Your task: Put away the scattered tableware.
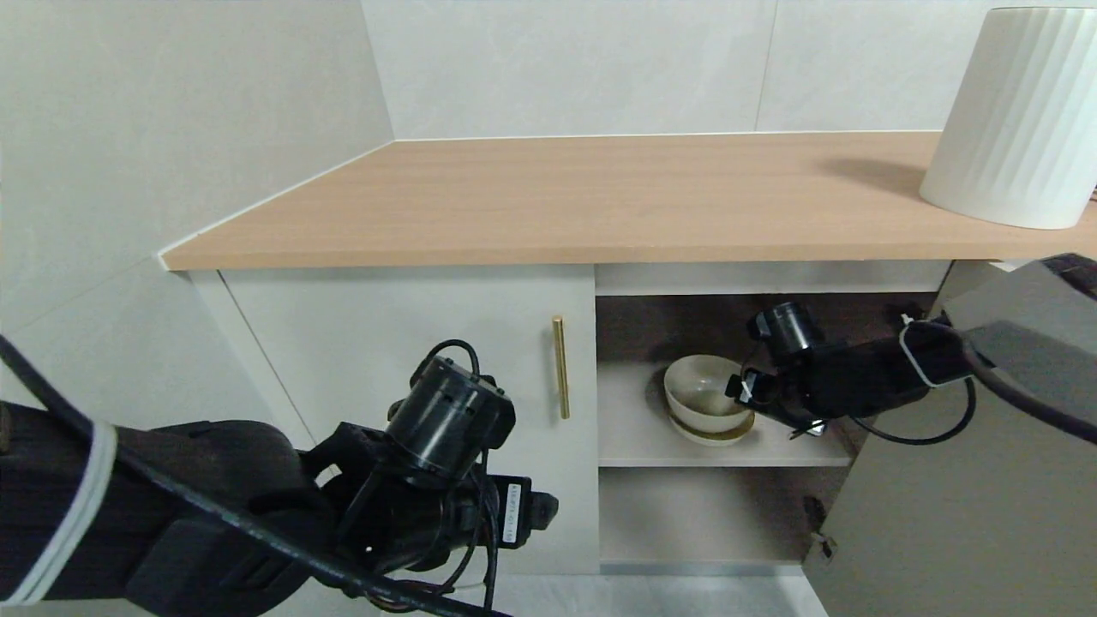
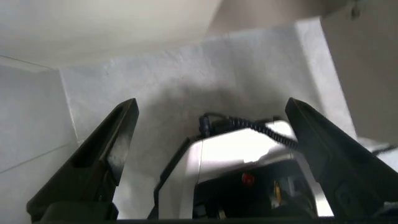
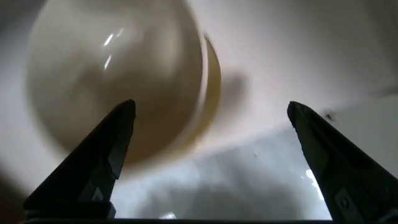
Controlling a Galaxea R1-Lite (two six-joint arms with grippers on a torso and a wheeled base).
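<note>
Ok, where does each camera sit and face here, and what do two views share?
Head view: on the head, facing forward and down at counter and open cabinet; both arms show.
Left wrist view: on that wrist, facing pale surfaces past the open left gripper.
Right wrist view: on that wrist, facing the bowl past the open right gripper.
Shared: head and right wrist both show that bowl on its plate.

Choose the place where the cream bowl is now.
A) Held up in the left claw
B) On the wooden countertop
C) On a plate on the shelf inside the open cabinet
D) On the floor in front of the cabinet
C: the bowl sits on a yellowish plate on the shelf inside the open cabinet, with the open right claw close by it.
</note>
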